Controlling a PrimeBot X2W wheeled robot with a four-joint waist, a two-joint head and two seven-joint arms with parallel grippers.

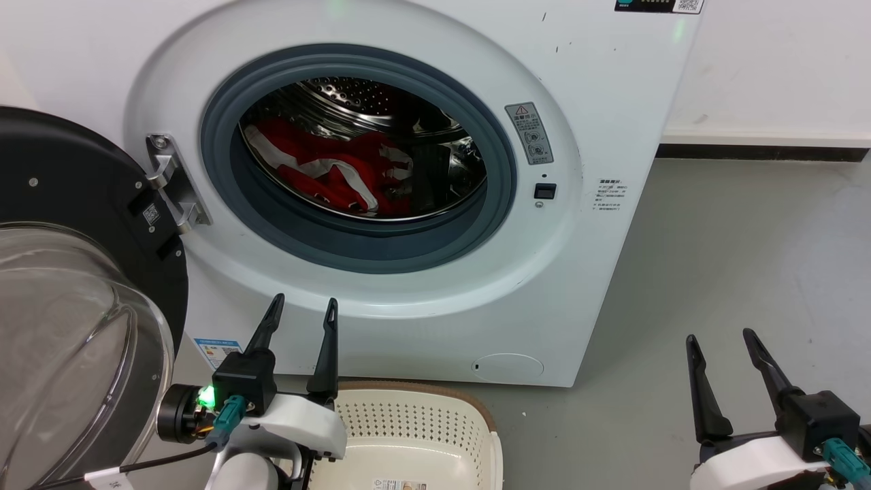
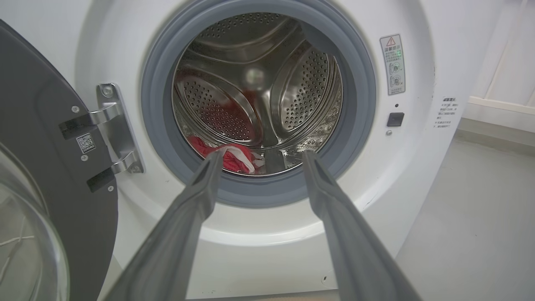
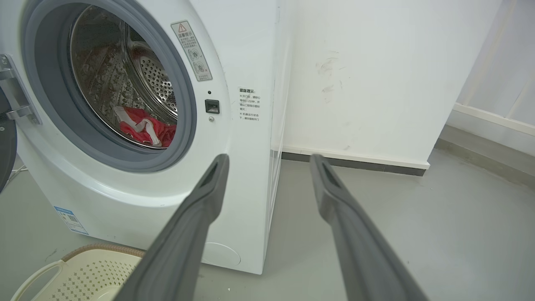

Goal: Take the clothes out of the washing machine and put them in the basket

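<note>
Head view: we face the open washing machine (image 1: 612, 102) with both grippers empty.

The clothes (image 1: 326, 170) lie in a red heap with white stripes on the bottom of the steel drum, behind the grey rubber rim. The black-framed glass door (image 1: 61, 204) stands swung wide at our left. Our left gripper (image 1: 305, 299) hangs below the porthole, fingers apart and holding nothing, by the far left corner of the basket (image 1: 415, 415). The basket sits on the grey floor (image 1: 714, 272) just in front of the machine. Our right gripper (image 1: 719, 335) is over the floor to the right of the machine, fingers likewise apart and empty.
</note>
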